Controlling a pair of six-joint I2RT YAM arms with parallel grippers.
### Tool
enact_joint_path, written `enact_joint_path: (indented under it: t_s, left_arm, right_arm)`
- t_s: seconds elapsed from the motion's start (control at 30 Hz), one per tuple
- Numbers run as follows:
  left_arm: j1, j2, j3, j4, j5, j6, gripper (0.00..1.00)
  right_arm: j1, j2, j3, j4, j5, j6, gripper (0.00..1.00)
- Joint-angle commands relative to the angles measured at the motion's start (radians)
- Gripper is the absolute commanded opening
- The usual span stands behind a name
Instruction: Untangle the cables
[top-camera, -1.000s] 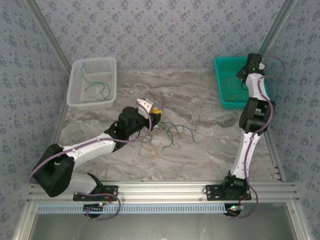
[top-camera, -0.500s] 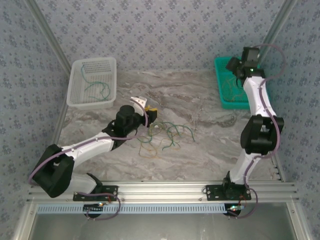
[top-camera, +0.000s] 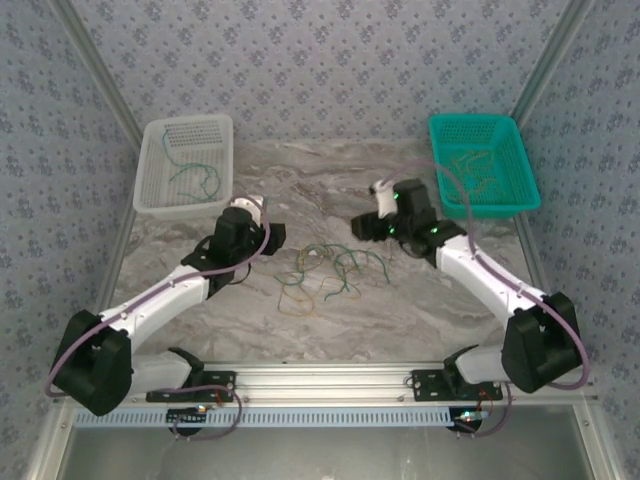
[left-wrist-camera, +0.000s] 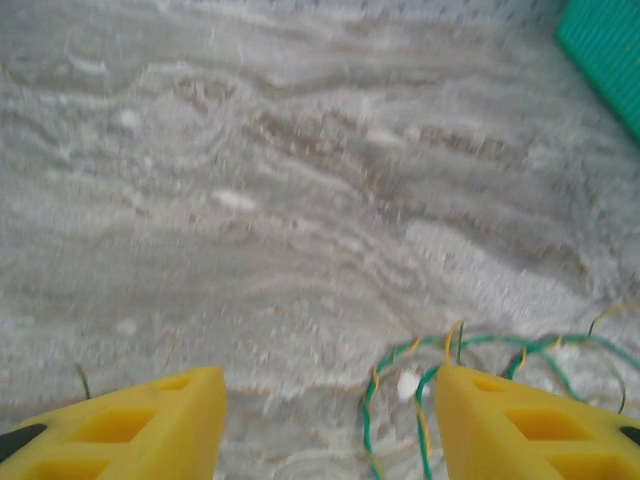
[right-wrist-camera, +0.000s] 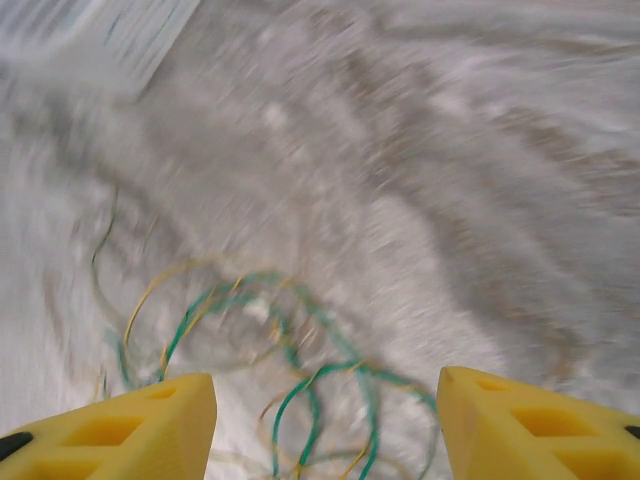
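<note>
Seen from above, the cables (top-camera: 325, 270) lie as a loose tangle of green and yellow loops on the marble table (top-camera: 300, 180), mid-way between the two arms, with the tangle's long axis running left to right. The left gripper (top-camera: 274, 236) sits just beside its left end and the right gripper (top-camera: 364, 228) just beside its right end, so the two claws face each other across it, both about equally near. A white basket (top-camera: 150, 165) at the back left and a teal basket (top-camera: 440, 175) at the back right each hold a few separated wires. In the left wrist view, the left gripper (left-wrist-camera: 330, 430) has its yellow fingers (left-wrist-camera: 120, 425) spread well apart with nothing between them; the cables (left-wrist-camera: 440, 365) lie on the table just ahead, off towards the right-hand finger, not centred. In the right wrist view, which is blurred, the right gripper (right-wrist-camera: 325, 430) is likewise spread wide and holds nothing, and the cables (right-wrist-camera: 290, 350) curl on the table straight ahead, centred between its fingers (right-wrist-camera: 540, 420). The right claw therefore looks better lined up for a straight reach, while the left would likely need to shift sideways first.
</note>
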Motion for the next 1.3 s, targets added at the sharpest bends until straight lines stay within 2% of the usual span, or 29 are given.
enact_joint_path:
  t_s: [0.0, 0.1, 0.17, 0.3, 0.43, 0.53, 0.73, 0.9, 1.07, 1.13, 1.27]
  left_arm:
    - [-0.011, -0.005, 0.029, -0.122, 0.075, 0.017, 0.59]
    - [-0.058, 0.046, 0.035, -0.110, 0.102, 0.037, 0.67]
    - [-0.088, 0.095, 0.057, -0.096, 0.110, 0.043, 0.69]
    - [-0.112, 0.203, 0.108, -0.044, 0.104, 0.036, 0.69]
    - [-0.112, 0.315, 0.169, -0.024, 0.109, 0.039, 0.66]
    - [-0.113, 0.376, 0.205, -0.017, 0.124, 0.044, 0.59]
    - [-0.114, 0.428, 0.210, 0.016, 0.123, 0.034, 0.31]
    - [-0.113, 0.419, 0.215, 0.005, 0.111, 0.038, 0.14]
    - [-0.113, 0.358, 0.218, -0.022, 0.075, 0.068, 0.06]
    - [-0.113, 0.326, 0.218, -0.031, 0.071, 0.081, 0.00]
    - [-0.114, 0.271, 0.217, -0.051, 0.052, 0.092, 0.00]
  right_arm:
    - [0.119, -0.039, -0.080, 0.055, 0.046, -0.192, 0.61]
    - [0.157, -0.101, -0.233, 0.217, 0.064, -0.219, 0.60]
    - [0.154, -0.139, -0.344, 0.374, 0.060, -0.204, 0.59]
    - [0.163, -0.163, -0.485, 0.592, 0.168, -0.193, 0.59]
    - [0.167, -0.173, -0.518, 0.631, 0.265, -0.177, 0.58]
    - [0.171, -0.191, -0.532, 0.640, 0.308, -0.169, 0.58]
    - [0.174, -0.223, -0.533, 0.630, 0.386, -0.170, 0.58]
    - [0.172, -0.233, -0.528, 0.615, 0.407, -0.157, 0.59]
    - [0.173, -0.231, -0.521, 0.604, 0.420, -0.149, 0.59]
    - [0.173, -0.234, -0.521, 0.602, 0.431, -0.148, 0.60]
    - [0.173, -0.243, -0.524, 0.602, 0.460, -0.145, 0.59]
